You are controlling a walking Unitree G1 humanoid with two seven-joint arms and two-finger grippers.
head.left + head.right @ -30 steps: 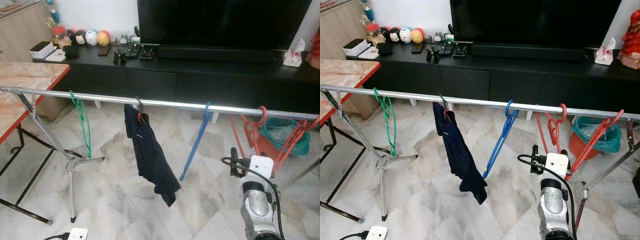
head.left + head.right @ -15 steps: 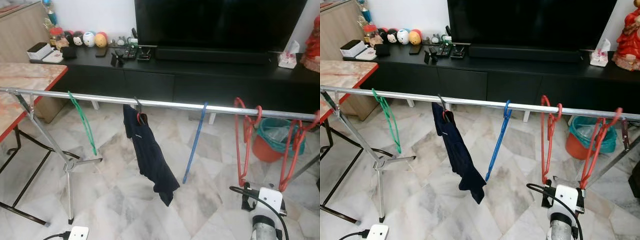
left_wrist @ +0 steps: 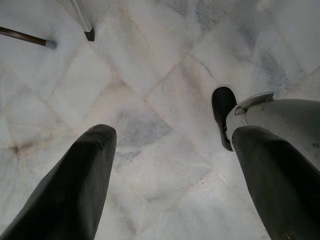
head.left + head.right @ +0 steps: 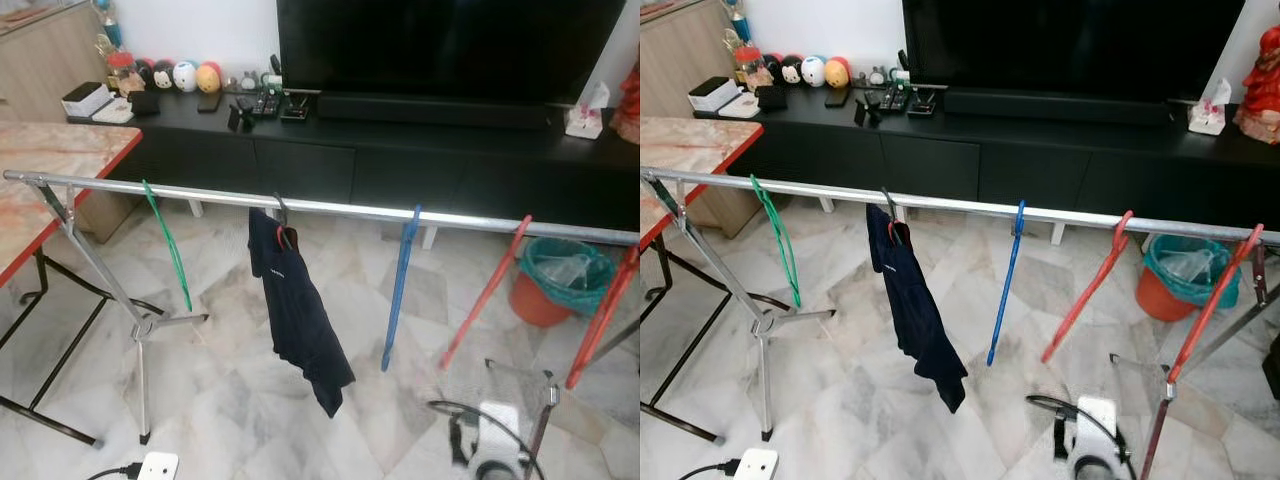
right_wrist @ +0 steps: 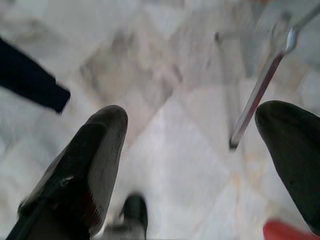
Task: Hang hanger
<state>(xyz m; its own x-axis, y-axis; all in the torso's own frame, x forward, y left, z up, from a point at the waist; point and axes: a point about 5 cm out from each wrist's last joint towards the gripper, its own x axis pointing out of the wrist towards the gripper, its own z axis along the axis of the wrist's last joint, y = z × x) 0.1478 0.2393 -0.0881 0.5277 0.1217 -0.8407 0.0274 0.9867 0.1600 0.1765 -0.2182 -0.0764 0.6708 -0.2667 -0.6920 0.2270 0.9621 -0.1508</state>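
Big black TV (image 4: 450,45) sits on a long black cabinet (image 4: 400,150) w/ a soundbar (image 4: 430,108) in front. Round toy figures (image 4: 175,75) line the cabinet's left end, white box (image 4: 85,98) at the left corner, tissue box (image 4: 585,115) near the right end. Orange bin (image 4: 550,285) w/ green liner on marble floor (image 4: 230,380). Marble-top table (image 4: 50,170), red edge. White part of the robot's left arm in view.

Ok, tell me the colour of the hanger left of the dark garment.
Green hanger, clearest in the right eye view.

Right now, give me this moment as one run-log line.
red hanger: hooked on rail, tilted | right gripper: open, low, empty | left gripper: open, idle
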